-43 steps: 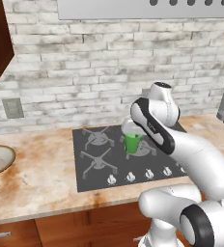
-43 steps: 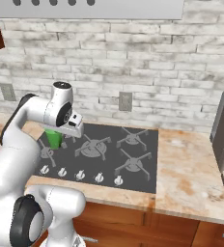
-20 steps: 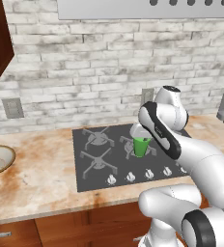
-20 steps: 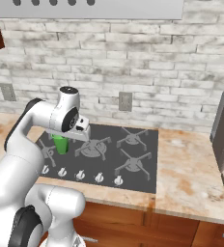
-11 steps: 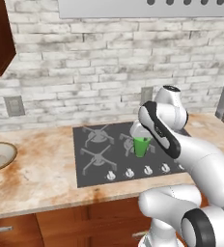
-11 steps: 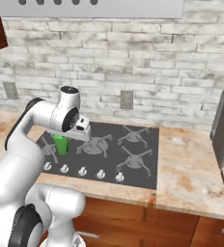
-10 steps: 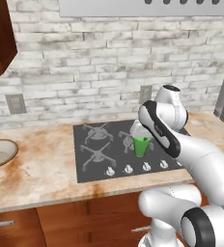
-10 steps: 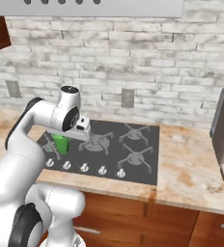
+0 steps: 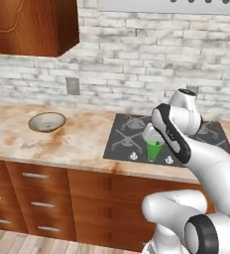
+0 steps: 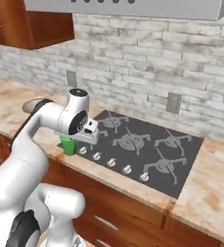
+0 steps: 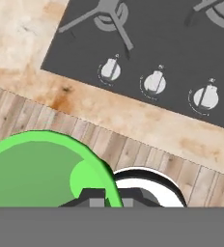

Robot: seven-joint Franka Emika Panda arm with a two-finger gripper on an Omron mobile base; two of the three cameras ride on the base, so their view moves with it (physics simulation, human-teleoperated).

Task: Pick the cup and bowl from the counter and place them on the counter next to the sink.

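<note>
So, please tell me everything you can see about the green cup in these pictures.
The cup is a small bright green tapered tumbler, wider at the rim, with no handle; it looks like smooth plastic. It is upright and off the counter, held at the front edge of the stovetop, near the knobs. In the hand view its open, empty mouth shows, with the gripper shut on the rim, one finger inside, one outside. Nothing else touches it.

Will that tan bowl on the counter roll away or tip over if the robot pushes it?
Probably not. The bowl looks wide and shallow and sits flat on the counter, so a push would more likely make it slide than tip. It may slide easily, since the stone-like counter looks smooth. It looks stiff, so it should keep its shape when gripped by the rim.
</note>
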